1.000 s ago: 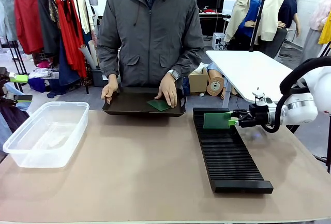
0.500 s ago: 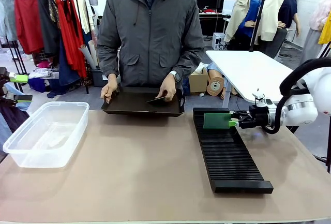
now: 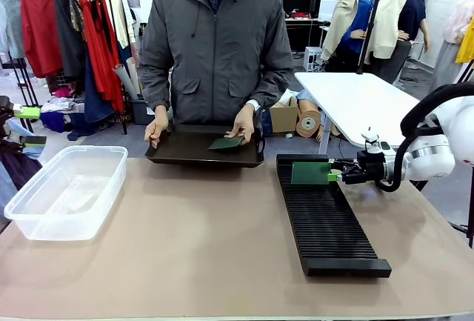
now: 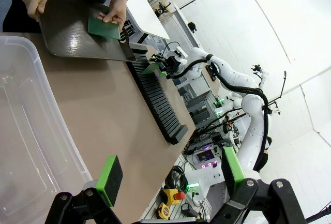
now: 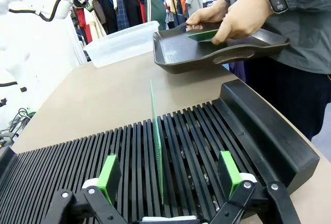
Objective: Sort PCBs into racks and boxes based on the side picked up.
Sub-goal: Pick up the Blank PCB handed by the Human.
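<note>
The long black rack (image 3: 326, 213) lies on the desk (image 3: 192, 247) with its length running away from the robot. One PCB (image 3: 309, 173) stands upright on its edge in a slot near the rack's far end. The right gripper (image 5: 168, 175) reaches in level over that end from the rack's outer side. Its green pads (image 5: 108, 175) are spread wide, one on each side of the standing board and well clear of both faces, so the gripper pinches nothing. In the right wrist view the board shows as a thin green line rising from the ribs, roughly midway between the two fingers. Just beyond the rack's far end, on the side away from the right arm, a smooth dark tray (image 3: 204, 150) sits at the desk's far edge. The person holds its far corner with one hand (image 3: 156, 127). The person's other hand (image 3: 243, 124) grips a second PCB (image 3: 226, 143) by its edge, tilted and lifted a little off the tray floor. The clear box (image 3: 67, 187) stands well apart from the rack, across the desk beyond the tray's side. The left gripper (image 4: 170, 175) is held level off to the left of the box, away from the rack, its fingers spread apart with nothing between them.
</note>
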You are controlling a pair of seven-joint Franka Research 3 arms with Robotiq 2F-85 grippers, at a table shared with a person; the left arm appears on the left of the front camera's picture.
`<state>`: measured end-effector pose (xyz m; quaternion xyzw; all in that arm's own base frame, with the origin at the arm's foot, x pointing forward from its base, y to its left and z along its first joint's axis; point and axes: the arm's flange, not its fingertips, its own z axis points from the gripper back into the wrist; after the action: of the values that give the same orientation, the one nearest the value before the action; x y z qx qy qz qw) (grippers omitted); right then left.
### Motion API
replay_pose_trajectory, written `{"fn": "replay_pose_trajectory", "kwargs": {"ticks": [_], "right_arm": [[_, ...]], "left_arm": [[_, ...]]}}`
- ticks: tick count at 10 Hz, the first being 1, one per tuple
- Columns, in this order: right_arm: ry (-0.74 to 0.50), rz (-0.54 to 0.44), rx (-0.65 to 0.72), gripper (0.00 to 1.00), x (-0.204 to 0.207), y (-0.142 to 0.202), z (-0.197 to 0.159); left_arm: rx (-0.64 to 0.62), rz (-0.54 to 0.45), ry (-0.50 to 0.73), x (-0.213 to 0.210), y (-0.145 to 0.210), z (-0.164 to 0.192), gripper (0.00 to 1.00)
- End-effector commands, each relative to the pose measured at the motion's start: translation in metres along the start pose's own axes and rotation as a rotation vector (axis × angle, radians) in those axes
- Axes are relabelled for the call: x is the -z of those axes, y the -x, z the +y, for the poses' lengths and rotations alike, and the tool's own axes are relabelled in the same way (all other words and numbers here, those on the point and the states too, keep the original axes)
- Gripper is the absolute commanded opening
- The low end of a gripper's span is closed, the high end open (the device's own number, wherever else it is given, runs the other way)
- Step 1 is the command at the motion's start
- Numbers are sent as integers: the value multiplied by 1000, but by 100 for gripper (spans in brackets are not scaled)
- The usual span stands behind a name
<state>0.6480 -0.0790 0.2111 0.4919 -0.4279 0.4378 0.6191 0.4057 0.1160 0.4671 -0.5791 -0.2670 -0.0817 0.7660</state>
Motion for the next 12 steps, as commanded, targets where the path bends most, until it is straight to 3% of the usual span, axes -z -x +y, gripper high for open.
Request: {"fn": "replay_pose_trajectory", "kwargs": {"ticks": [1,7,9,12], "right_arm": [[2,1,-6,100,1,-4,0],[0,0,0,100,0,0,0],[7,-51,-13,100,-9,-25,8],[35,-25,-65,100,-25,-67,26]], "left_arm": [[1,2,8,-1,1,-2,100],[1,2,8,-1,1,-2,100],[1,2,8,-1,1,-2,100],[1,2,8,-1,1,-2,100]]}}
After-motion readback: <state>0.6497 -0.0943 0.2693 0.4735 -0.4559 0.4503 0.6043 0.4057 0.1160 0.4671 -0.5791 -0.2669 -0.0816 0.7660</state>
